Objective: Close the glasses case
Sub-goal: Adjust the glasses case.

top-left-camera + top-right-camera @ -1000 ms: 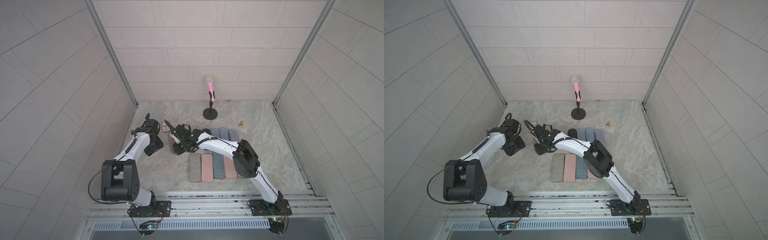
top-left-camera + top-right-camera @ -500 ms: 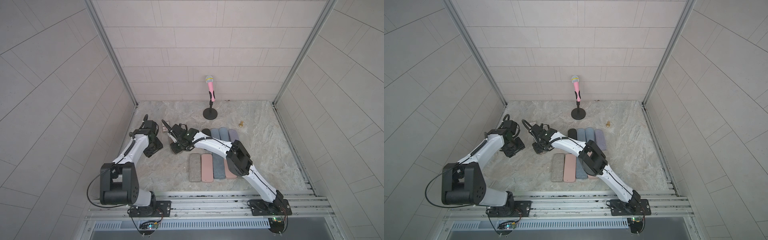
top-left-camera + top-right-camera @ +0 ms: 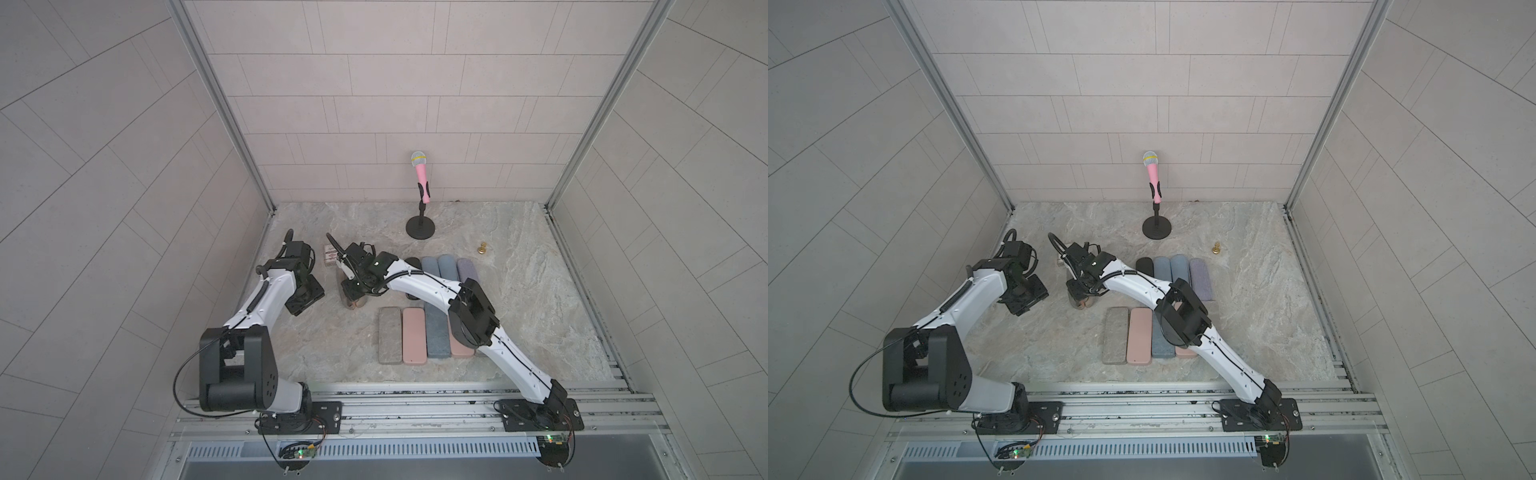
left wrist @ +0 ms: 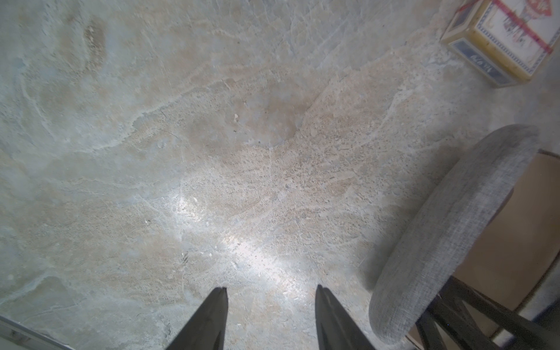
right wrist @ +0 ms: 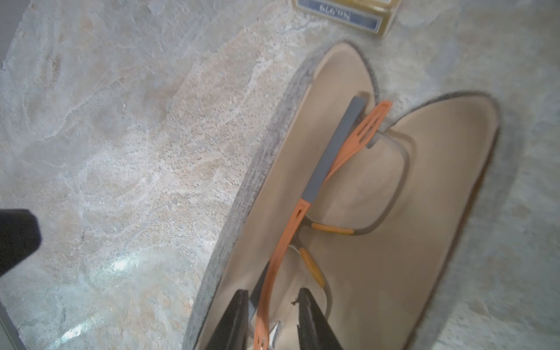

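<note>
Marble table [image 3: 519,291]: one open glasses case [image 5: 424,212], one pair of glasses [image 5: 330,157] inside. My right gripper [image 5: 271,291] straddles a temple [image 5: 281,242], unclamped; left gripper [image 4: 271,288] spread, empty.

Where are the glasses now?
In the right wrist view the glasses lie inside the open glasses case on the table's left half, an orange temple straddled by the right gripper, near the card box.

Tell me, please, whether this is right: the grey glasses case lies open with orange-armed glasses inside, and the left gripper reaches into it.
Not quite: it is the right gripper that reaches into the open grey glasses case with the orange-armed glasses inside, as the right wrist view shows; the left gripper is outside it.
</note>
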`<state>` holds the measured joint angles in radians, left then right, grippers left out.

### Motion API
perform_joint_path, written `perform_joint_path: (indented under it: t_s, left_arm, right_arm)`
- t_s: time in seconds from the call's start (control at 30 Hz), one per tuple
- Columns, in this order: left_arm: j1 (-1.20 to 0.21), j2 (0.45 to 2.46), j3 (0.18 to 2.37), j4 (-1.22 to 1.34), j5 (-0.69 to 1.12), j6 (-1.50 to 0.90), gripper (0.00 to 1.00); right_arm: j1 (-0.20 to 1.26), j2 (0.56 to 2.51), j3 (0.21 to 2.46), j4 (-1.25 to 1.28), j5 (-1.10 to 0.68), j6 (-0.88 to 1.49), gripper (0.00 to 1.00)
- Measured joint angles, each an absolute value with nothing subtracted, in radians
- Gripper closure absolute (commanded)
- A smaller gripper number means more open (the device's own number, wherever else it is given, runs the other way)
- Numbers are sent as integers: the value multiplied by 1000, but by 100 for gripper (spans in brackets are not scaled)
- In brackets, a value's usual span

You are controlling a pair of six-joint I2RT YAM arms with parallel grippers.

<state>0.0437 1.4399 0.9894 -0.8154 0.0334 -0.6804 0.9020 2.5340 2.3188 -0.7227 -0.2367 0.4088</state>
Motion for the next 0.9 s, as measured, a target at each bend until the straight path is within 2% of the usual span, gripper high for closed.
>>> perform_joint_path:
  t_s: [0.2,0.4,0.77,0.9]
  left_arm:
    - [44,1442,987,-815,34,-680,47]
    - [44,1449,987,-808,39,-680,48]
    - [46,1453,977,-799,45,-680,48]
    - [47,1454,976,-798,46,-680,47]
  right_arm:
    - [899,2543,2332,-733,-258,405,70]
    - [896,2543,2341,-735,-268,399,78]
    - [891,2573,2343,-739,-287,399,77]
    - [889,2574,2346,-739,-291,395,83]
